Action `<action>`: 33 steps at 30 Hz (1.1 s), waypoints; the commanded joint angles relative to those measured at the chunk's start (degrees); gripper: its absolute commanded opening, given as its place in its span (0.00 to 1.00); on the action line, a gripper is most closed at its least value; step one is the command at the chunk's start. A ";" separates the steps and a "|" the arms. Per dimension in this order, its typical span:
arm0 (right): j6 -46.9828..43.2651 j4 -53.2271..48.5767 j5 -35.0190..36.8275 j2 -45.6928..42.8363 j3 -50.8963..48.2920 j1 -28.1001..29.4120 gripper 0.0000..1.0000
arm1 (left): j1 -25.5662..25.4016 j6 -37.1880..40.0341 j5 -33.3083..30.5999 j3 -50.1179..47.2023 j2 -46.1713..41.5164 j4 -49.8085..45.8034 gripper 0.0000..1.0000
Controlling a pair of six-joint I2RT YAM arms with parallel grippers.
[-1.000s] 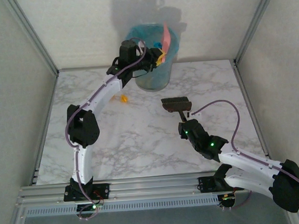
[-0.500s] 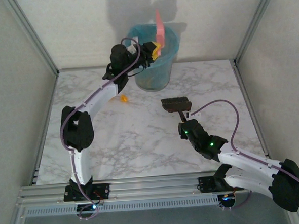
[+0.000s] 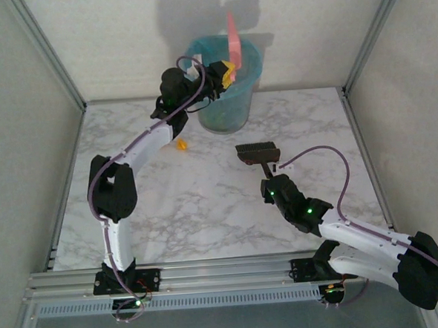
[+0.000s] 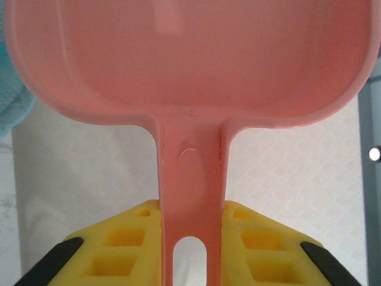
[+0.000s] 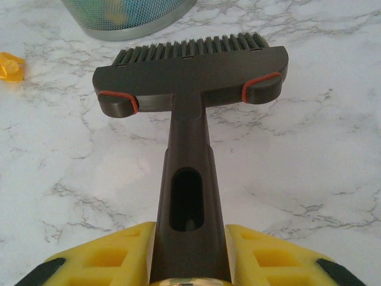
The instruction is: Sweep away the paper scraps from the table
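One orange paper scrap (image 3: 180,144) lies on the marble table (image 3: 206,202) left of the bin; it also appears at the left edge of the right wrist view as the orange scrap (image 5: 11,67). My left gripper (image 3: 227,73) is shut on the handle of the pink dustpan (image 3: 234,38), held upright over the bin's rim; its pan (image 4: 190,53) looks bare inside. My right gripper (image 3: 273,177) is shut on the handle of the dark-bristled brush (image 5: 190,77), whose head (image 3: 257,152) rests on the table right of centre.
The blue-lined mesh bin (image 3: 225,85) stands at the back middle of the table, with coloured bits inside (image 5: 128,9). Aluminium rails (image 3: 64,188) frame the table's sides and front.
The left arm has tipped the dustpan from a slant to upright over the bin and drawn its wrist slightly left. The right arm and brush have stayed put.
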 commanded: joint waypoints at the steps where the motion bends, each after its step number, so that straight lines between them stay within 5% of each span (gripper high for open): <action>1: -0.93 2.67 2.34 -0.24 2.07 -0.29 0.00 | -1.82 7.07 2.13 3.20 -5.80 -3.34 0.00; 10: -0.76 2.34 2.17 -1.31 1.98 -0.28 0.00 | -6.02 29.09 -6.79 -0.55 -22.07 -26.05 0.00; 16: -0.66 1.93 2.38 -2.45 1.73 -0.34 0.00 | -9.38 41.42 -21.60 -14.25 -37.97 -40.20 0.00; 24: -0.66 2.01 2.78 -3.84 1.21 -0.22 0.00 | -9.96 43.93 -44.61 -33.72 -59.25 -59.69 0.00; 33: -3.78 5.21 -2.92 -6.95 0.13 -0.18 0.00 | -10.04 39.07 -45.99 -46.12 -69.09 -70.87 0.00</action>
